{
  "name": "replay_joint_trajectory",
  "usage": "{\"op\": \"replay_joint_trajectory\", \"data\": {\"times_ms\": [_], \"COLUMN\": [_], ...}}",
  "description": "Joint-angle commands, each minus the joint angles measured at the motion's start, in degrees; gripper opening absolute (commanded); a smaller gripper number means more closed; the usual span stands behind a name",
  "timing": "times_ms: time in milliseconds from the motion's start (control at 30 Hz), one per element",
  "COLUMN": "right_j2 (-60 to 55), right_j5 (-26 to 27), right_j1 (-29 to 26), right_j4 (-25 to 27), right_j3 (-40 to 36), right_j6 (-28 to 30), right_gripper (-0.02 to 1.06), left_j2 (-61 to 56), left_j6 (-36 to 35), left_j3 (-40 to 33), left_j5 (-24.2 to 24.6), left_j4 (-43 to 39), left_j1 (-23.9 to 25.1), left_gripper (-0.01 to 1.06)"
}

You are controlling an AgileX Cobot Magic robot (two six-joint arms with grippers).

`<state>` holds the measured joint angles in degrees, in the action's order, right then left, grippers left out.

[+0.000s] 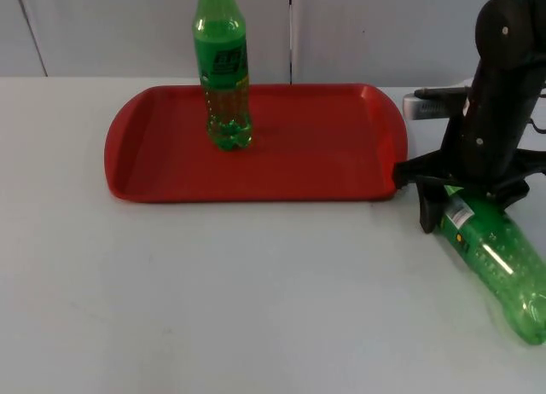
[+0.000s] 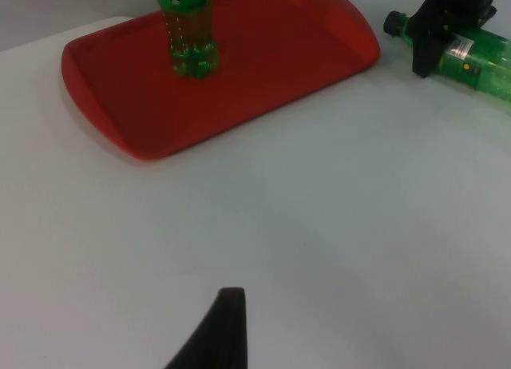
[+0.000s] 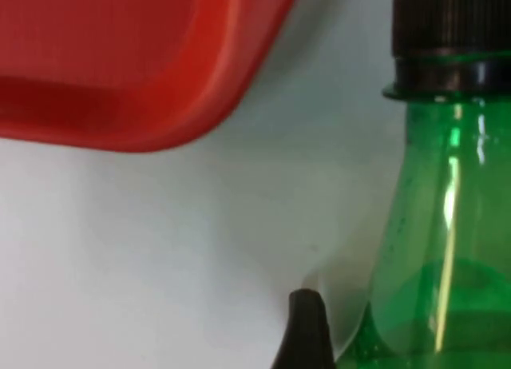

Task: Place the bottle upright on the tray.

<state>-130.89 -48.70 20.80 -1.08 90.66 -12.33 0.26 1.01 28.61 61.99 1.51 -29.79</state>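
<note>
A green bottle (image 1: pixel 503 257) with a black cap (image 3: pixel 451 21) lies on its side on the white table, just right of the red tray (image 1: pixel 299 168), cap toward the tray's right end. My right gripper (image 1: pixel 456 211) is down over its neck and shoulder and is closed on them. One black fingertip (image 3: pixel 307 313) rests on the table against the bottle's shoulder (image 3: pixel 447 225); the other finger is hidden. From the left wrist view the lying bottle (image 2: pixel 479 61) and the tray (image 2: pixel 263 73) are far off. My left gripper (image 2: pixel 227 313) waits above bare table.
A second green bottle (image 1: pixel 223 70) stands upright on the tray's left half, also seen as (image 2: pixel 188 33). A grey metal part (image 1: pixel 426 107) of the right arm sits by the tray's far right corner. The grey wall closes the table behind the tray.
</note>
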Motion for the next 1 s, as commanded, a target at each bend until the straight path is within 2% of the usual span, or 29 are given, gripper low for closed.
{"op": "replay_joint_trajectory", "data": {"times_ms": [0, 33, 67, 167, 200, 233, 267, 300, 333, 533, 733, 867, 900, 967], "right_j2": [-0.1, -0.1, -0.1, -0.1, -0.1, -0.1, -0.1, -0.1, -0.1, -0.1, -0.1, -0.1, -0.1, -0.1], "right_j5": [1.4, 1.5, 1.5, 0.9, 0.9, 0.5, 0.3, -0.2, -0.3, -4.2, -4.9, -4.5, -4.5, -4.3], "right_j1": [0.5, 0.5, 0.5, 0.5, 0.5, 0.5, 0.5, 0.5, 0.5, 0.5, 0.9, 1.9, 1.9, 1.9], "right_j4": [-0.2, -0.1, -0.1, -0.1, -0.1, -0.1, -0.1, -0.1, -0.1, 0.1, 0.4, 0.1, 0.1, 0.2], "right_j3": [0.1, 0.1, 0.1, 0.1, 0.1, 0.1, 0.1, 0.1, 0.1, 0.1, 0.1, 0.1, 0.1, 0.1], "right_j6": [0.3, 0.2, 0.2, -0.1, -0.1, -0.1, -0.4, -0.4, -0.4, 0.0, 0.0, -0.3, -0.3, -1.3], "right_gripper": [0.03, 0.09, 0.09, 0.41, 0.41, 0.64, 0.71, 0.85, 0.88, 0.89, 0.86, 0.73, 0.73, 0.62], "left_j2": [-0.3, -0.3, -0.3, -0.3, -0.3, -0.3, -0.3, -0.3, -0.3, -0.3, -0.3, -0.3, -0.3, -0.3], "left_j6": [0.1, 0.1, 0.1, 0.1, 0.1, 0.1, 0.1, 0.1, 0.1, 0.1, 0.1, 0.1, 0.1, 0.1], "left_j3": [-0.3, -0.3, -0.3, -0.3, -0.3, -0.3, -0.3, -0.3, -0.3, -0.3, -0.3, -0.3, -0.3, -0.3], "left_j5": [-0.4, -0.4, -0.4, -0.4, -0.4, -0.4, -0.4, -0.4, -0.4, -0.4, -0.4, -0.4, -0.4, -0.4], "left_j4": [0.6, 0.6, 0.6, 0.6, 0.6, 0.6, 0.6, 0.6, 0.6, 0.6, 0.6, 0.6, 0.6, 0.6], "left_j1": [-0.1, -0.1, -0.1, -0.1, -0.1, -0.1, -0.1, -0.1, -0.1, -0.1, -0.1, -0.1, -0.1, -0.1], "left_gripper": [1.05, 1.05, 1.05, 1.05, 1.05, 1.05, 1.05, 1.05, 1.05, 1.05, 1.05, 1.05, 1.05, 1.05]}}
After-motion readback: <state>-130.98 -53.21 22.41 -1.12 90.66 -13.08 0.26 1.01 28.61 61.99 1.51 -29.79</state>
